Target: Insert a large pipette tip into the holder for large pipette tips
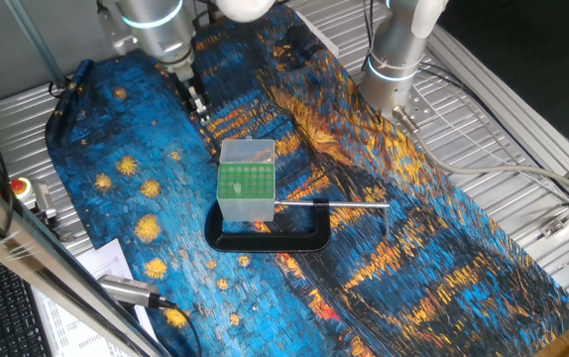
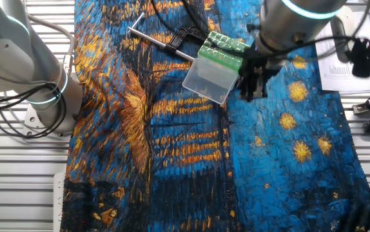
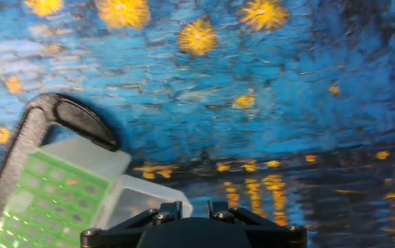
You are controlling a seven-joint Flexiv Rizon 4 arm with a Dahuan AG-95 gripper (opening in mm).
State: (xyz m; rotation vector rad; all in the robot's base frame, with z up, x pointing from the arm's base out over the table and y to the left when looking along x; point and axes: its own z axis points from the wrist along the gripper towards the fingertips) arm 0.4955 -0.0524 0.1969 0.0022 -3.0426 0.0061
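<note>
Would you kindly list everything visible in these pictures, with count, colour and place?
holder for large pipette tips: one, frosted white box with green holed top plate, mid-cloth, inside the clamp
black C-shaped clamp: one, black, around the holder's base, its metal screw rod pointing away
cloth: one, blue and orange painting print, covering the table
silver pen-like cylinder: one, at the cloth's edge near printed papers
red button: one, on the table frame
large pipette tip: one, whitish, in the holder's green plate
second arm: one, white-grey, base beside the cloth
claw: one, black, behind the holder; whether open or shut is unclear
</note>
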